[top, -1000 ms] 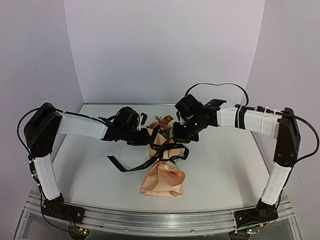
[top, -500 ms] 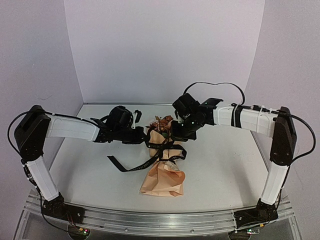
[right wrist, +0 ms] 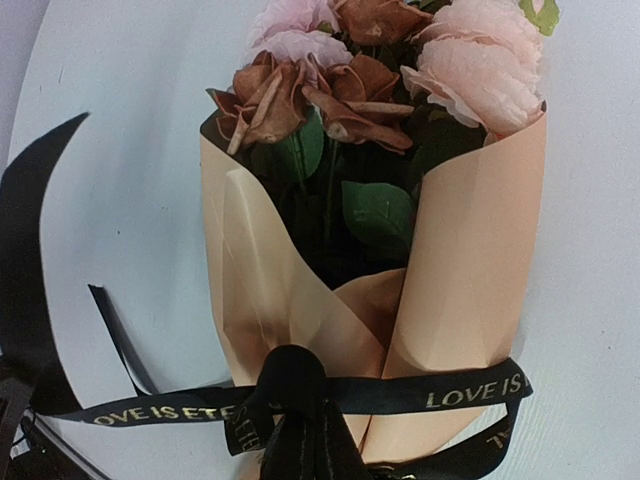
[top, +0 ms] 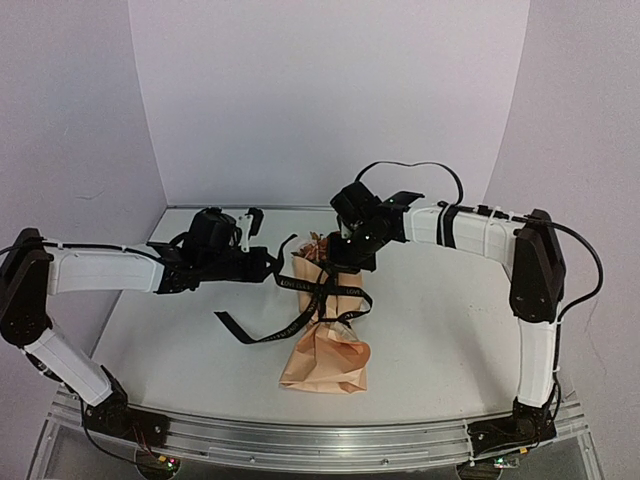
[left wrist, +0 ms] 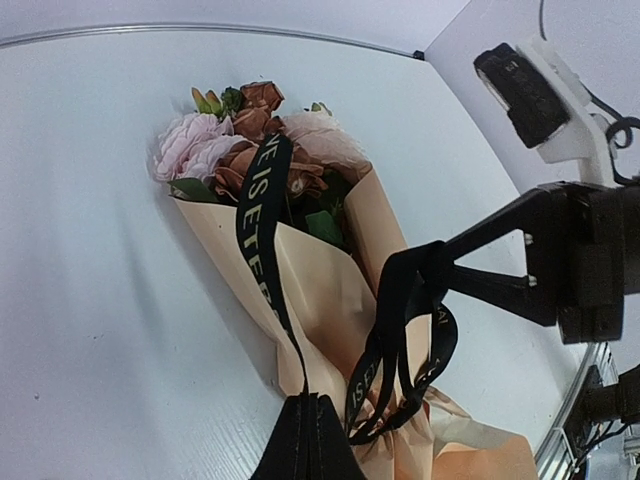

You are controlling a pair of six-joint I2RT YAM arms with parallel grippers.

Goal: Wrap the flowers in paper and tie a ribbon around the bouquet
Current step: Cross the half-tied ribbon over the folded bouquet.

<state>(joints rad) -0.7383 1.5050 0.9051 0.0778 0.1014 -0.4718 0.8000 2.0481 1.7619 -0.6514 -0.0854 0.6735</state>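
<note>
Bouquet [top: 325, 325] lies flat on the white bench [top: 450, 330], mid-bench between the two arms, with the bloom end toward the far edge and the crumpled foot of the cone toward the near edge. Paper [top: 325, 365] [right wrist: 470, 260] is folded into a cone, its two flaps overlapping down the front. Flowers [top: 322, 243] [left wrist: 250, 140] [right wrist: 350, 90], pale pink and rusty brown with green leaves, show above the rim. Black ribbon [top: 270, 330] [left wrist: 258, 230] [right wrist: 460, 392] with gold lettering [right wrist: 475, 392] runs as a band across the lower cone. It is gathered into a dark bunch at the front, and one loose tail trails over the bench to the left. Left fingers [top: 272, 268] [left wrist: 308, 425] are pressed together on one strand, which runs from them up across the paper to the blooms. Right fingers [top: 338, 262] [left wrist: 450, 265] [right wrist: 300, 450] are also closed, pinching the gathered ribbon just above the cone; in the left wrist view loops of ribbon hang from their tips. The two sets of fingers are apart, the right over the upper half of the bouquet, the left out beyond its left edge.
</note>
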